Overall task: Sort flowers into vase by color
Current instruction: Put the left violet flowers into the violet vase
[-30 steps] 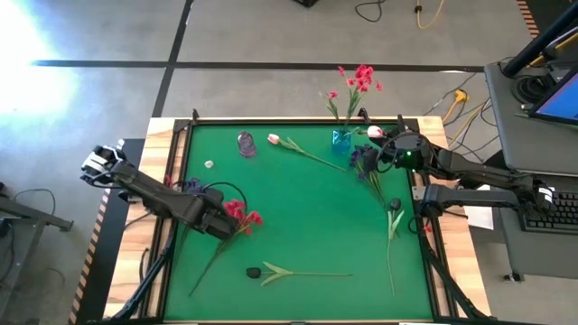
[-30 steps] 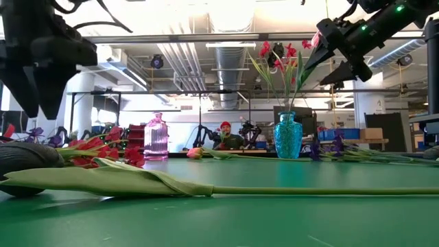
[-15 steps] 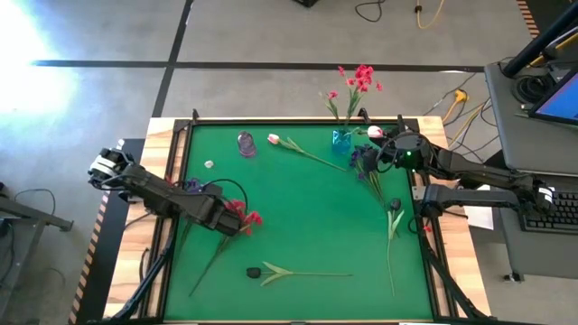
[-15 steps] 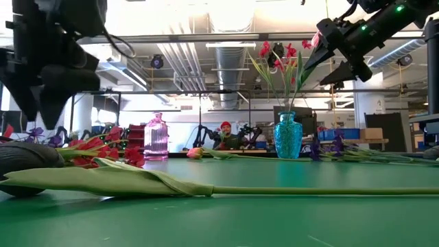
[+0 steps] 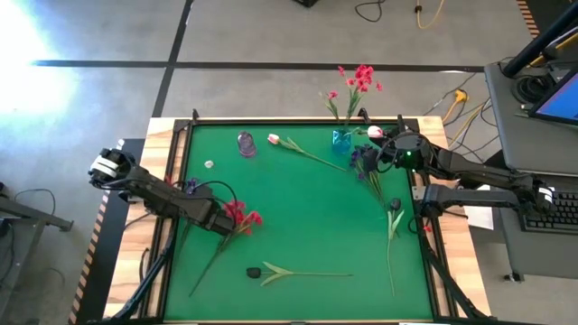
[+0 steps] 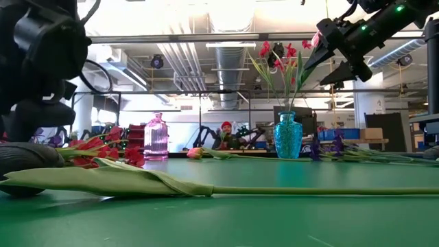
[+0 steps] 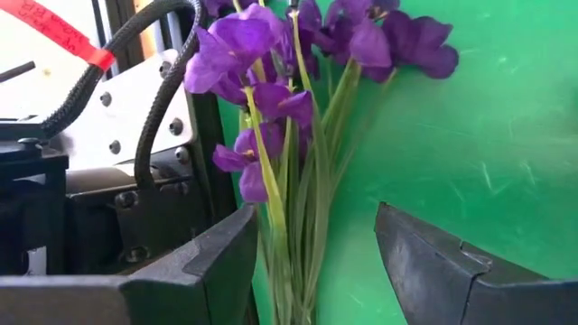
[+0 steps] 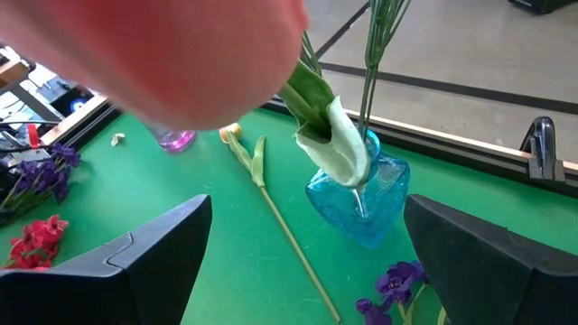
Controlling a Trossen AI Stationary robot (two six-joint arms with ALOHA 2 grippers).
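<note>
Reaching low at the frame's left edge, left gripper (image 7: 312, 262) part open astride purple spray (image 7: 298, 54) stems; right gripper (image 8: 302, 244), upper right, fingers apart, pale pink tulip (image 8: 226, 63) overhanging blue vase (image 5: 341, 139) holding red sprays (image 5: 361, 77).

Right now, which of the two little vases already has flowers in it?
The blue vase near the right gripper holds red sprays. The pink vase stands with no flowers in it.
</note>
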